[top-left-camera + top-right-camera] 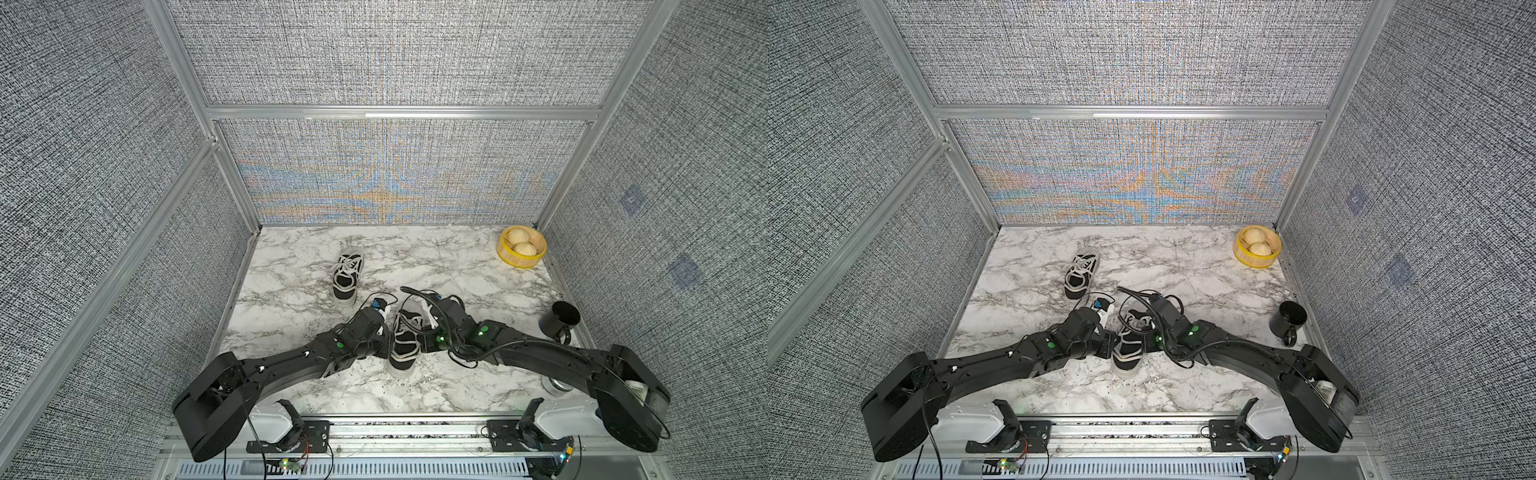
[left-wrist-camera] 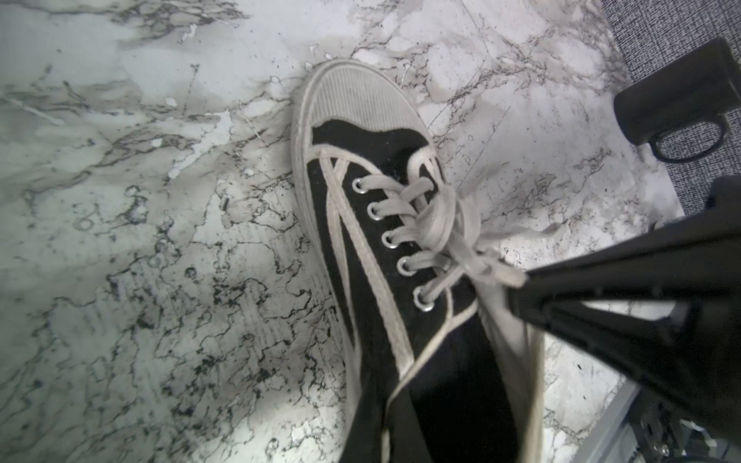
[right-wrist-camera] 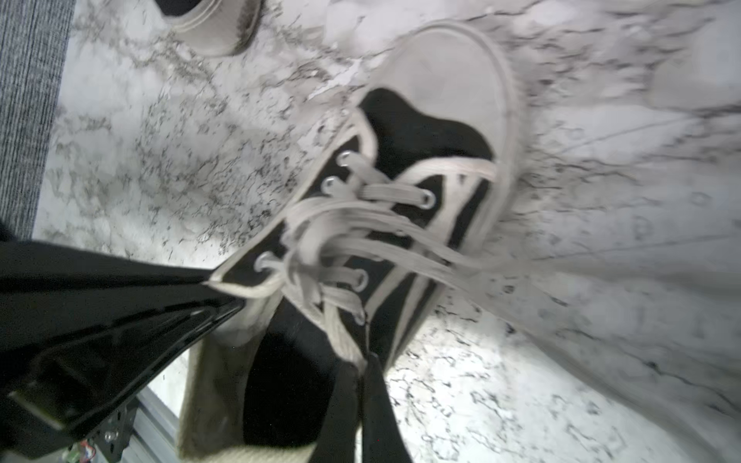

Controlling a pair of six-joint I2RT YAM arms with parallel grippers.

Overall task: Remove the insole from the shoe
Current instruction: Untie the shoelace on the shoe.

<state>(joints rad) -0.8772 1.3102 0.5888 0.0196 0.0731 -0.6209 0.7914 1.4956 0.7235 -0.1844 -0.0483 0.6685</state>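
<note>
Left claw (image 3: 230, 294): a black wedge tapering to a thin tip. It is closed tight, pinching the white-trimmed corner of the shoe (image 3: 405, 132) flap, just beside the last of the metal eyelets (image 3: 262, 262).
Right claw (image 2: 519, 286): the same black tapered shape. It is fully closed, with its tip on the opposite rim of the shoe mouth, where the flat pale laces (image 2: 437, 216) bunch in a knot.
Shoe: black canvas with white piping and a white rubber sole. It stands upright in the lower centre of both top views (image 1: 402, 351) (image 1: 1127, 353), heel toward the bottom edge, with one wrist on each side.
Insole: cannot be made out. The shoe mouth shows only a dark inside with a pale lining at the heel.
Toe cap (image 2: 357, 96): rounded and finely ribbed. It is crisp from the left wrist and smeared by blur from the right wrist.
Top views: the wrists cover both claw tips, and only the wrist cameras show the pinches.
Second shoe (image 1: 347, 276): a matching shoe above and left of the first, well apart from it.
Counter (image 1: 291, 299): glossy white marble pattern with grey veins.
Tub (image 1: 515, 262): round and yellow, in the upper right corner of the counter, holding two pale pleated buns (image 1: 517, 235).
Mug (image 1: 559, 322): matte black with a loop handle, at the counter's right edge. The left wrist view also catches it.
Panels (image 1: 395, 62): grey woven fabric in aluminium frames.
</note>
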